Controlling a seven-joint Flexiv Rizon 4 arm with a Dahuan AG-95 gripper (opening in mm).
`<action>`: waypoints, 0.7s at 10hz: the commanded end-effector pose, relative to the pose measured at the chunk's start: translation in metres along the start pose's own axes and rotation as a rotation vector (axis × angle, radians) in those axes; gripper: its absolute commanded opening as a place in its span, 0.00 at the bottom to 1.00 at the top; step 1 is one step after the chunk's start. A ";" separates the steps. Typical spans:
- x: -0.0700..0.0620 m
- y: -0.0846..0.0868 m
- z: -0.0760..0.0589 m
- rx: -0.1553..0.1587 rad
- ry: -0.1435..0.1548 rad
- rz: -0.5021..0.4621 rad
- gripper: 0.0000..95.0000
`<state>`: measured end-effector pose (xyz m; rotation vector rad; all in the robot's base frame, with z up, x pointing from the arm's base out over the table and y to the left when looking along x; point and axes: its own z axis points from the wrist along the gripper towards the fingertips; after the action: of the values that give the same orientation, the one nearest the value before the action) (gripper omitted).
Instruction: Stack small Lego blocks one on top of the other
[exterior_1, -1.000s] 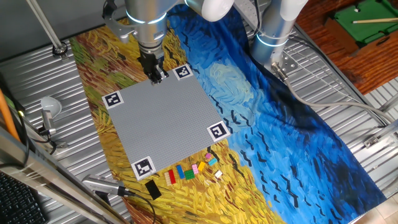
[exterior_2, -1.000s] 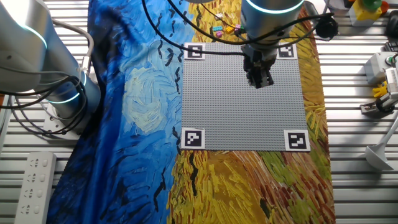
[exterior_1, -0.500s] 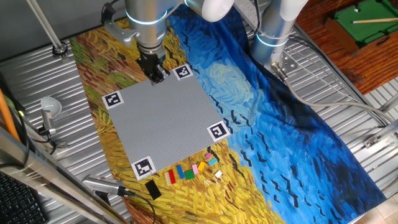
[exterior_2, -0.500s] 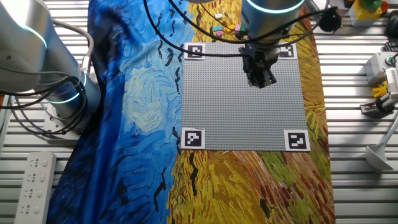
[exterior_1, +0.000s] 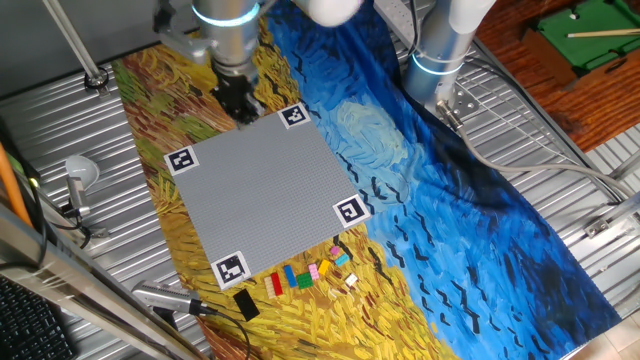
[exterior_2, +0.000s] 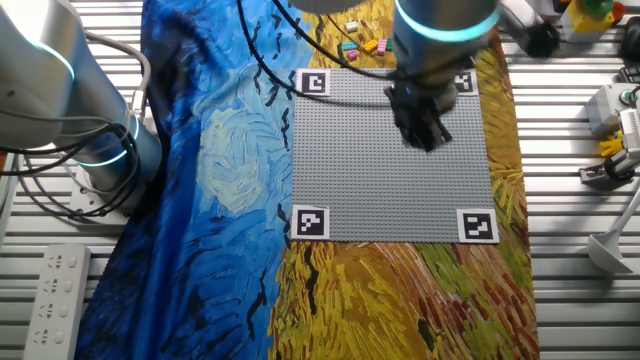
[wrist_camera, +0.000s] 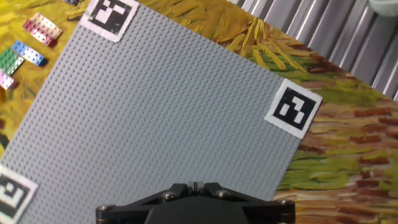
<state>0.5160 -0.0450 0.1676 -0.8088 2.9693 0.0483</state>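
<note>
From one fixed view I see my black two-finger gripper (exterior_1: 240, 106) hanging over the 12 o'clock edge of the big grey bumpy plastic baseplate (exterior_1: 265, 190), and I cannot tell if its jaws are open or closed. The small Lego blocks (exterior_1: 305, 273), tiny red, blue, green, yellow, pink and white plastic bricks, lie in a loose row on the painted yellow cloth (exterior_1: 150, 110) just past the plate's 6 o'clock corner. The flat black rectangular brick (exterior_1: 245, 303) lies beside them at 7 o'clock, and all of them are well apart from the gripper.

The arm reaches down from above, its wrist near vertical and slightly tilted. The gripper (exterior_1: 240, 108) (exterior_2: 428, 137) points downward; whether its 2 dark fingers are parted is not discernible.
</note>
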 end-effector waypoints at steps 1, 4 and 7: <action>-0.005 -0.019 0.005 -0.007 0.003 -0.010 0.00; -0.014 -0.031 0.010 -0.002 0.020 -0.007 0.00; -0.014 -0.031 0.011 -0.001 0.022 -0.016 0.00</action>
<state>0.5452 -0.0639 0.1567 -0.8380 2.9847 0.0415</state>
